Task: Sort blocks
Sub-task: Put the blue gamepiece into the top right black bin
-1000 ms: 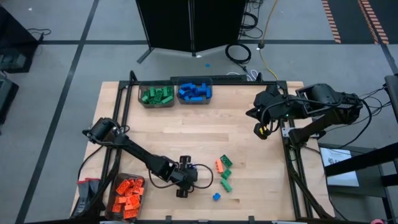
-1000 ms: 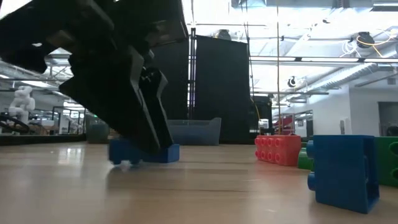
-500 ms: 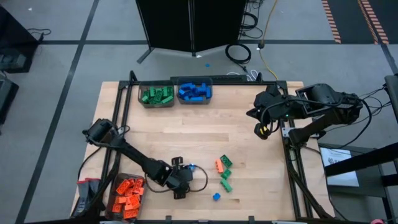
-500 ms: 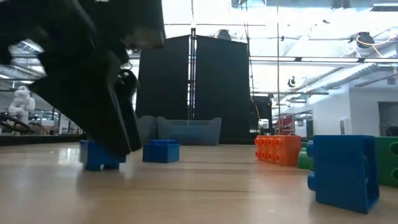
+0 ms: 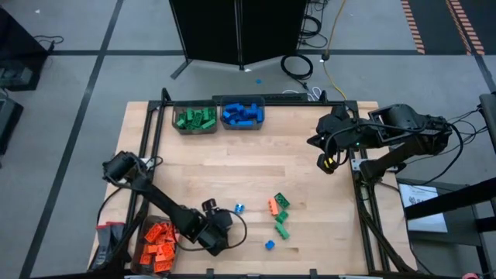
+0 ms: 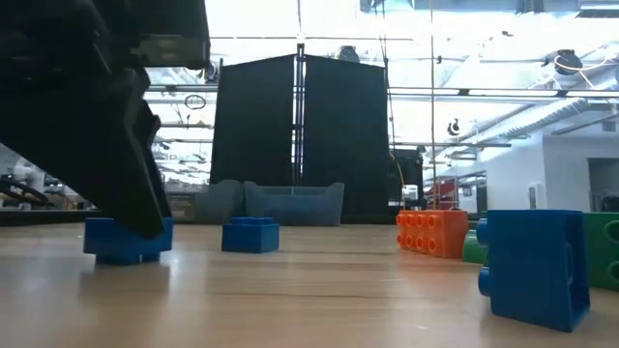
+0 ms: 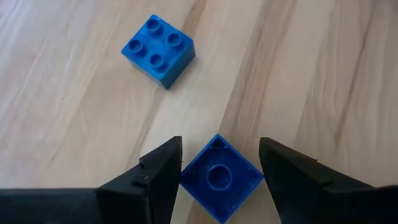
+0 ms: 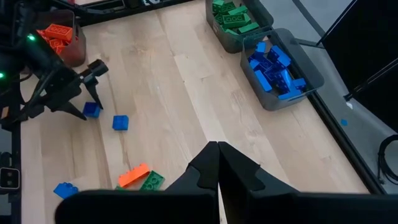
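At the near left corner of the table [image 5: 256, 167] sits a bin of orange blocks [image 5: 159, 242]; just right of it the left gripper [image 7: 219, 163] hangs low with its jaws spread either side of an upturned blue block [image 7: 221, 177], hollow side up, not clearly pressed; a second blue block [image 5: 239, 208], studs up, lies just right of that; further right, near the table's front, a small cluster lies loose: an orange block [image 5: 273, 206], green blocks [image 5: 281, 200] and another blue block [image 5: 269, 245]; at the far edge stand a bin of green blocks [image 5: 194, 118] and a bin of blue blocks [image 5: 243, 113]; the right gripper [image 8: 218, 163] waits over the far right side, fingers pressed together.
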